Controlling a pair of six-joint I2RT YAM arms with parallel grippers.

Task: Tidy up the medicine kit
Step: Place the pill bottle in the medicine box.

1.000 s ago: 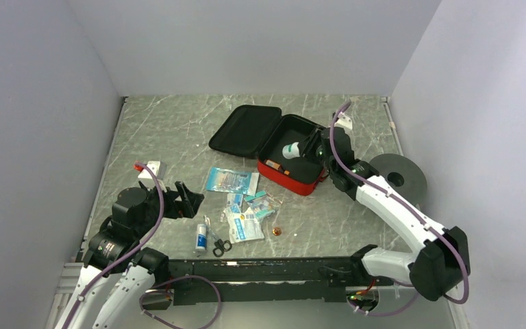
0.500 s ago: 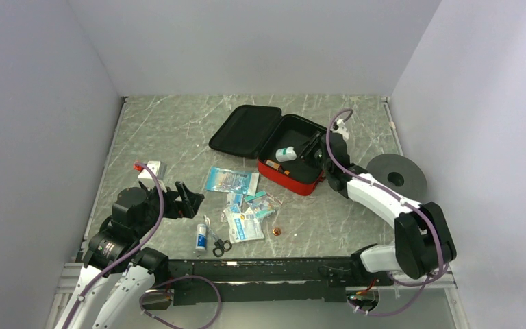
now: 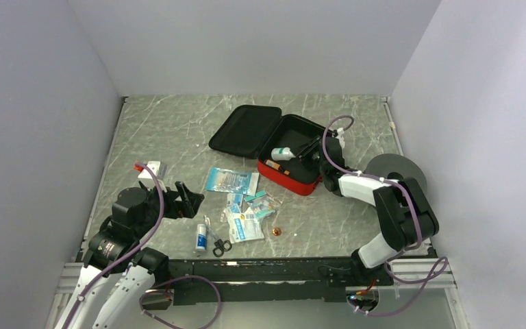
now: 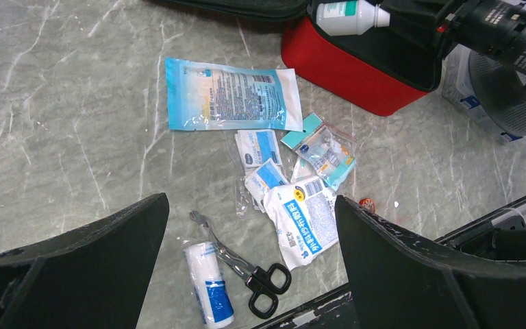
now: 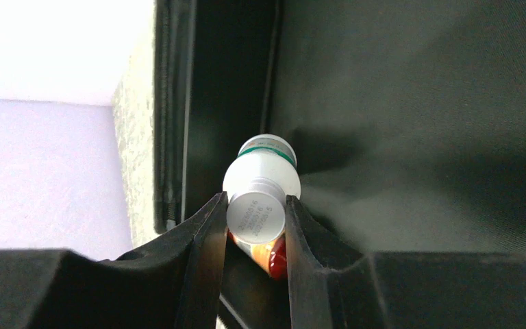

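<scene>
The red medicine kit [image 3: 300,184] lies open at the table's middle back, its black lid [image 3: 245,129] flat to the left; it also shows in the left wrist view [image 4: 356,65]. My right gripper [image 3: 303,152] is inside the case, shut on a white bottle [image 5: 261,179] by its cap; the bottle also shows from above [image 3: 281,153]. An orange tube [image 5: 268,256] lies under it. My left gripper [image 3: 190,199] is open and empty above loose packets [image 4: 227,96], scissors [image 4: 246,270] and a gauze roll [image 4: 206,284].
A grey round disc [image 3: 398,177] lies right of the case. A small white box [image 3: 151,168] sits at the left. A small orange-red cap [image 3: 277,232] lies near the front. Several small packets [image 4: 294,185] are scattered between the case and the front edge.
My right gripper has lowered the white bottle into the case and moved it leftward; the right arm has folded in closer to the case. The left arm has not moved.
</scene>
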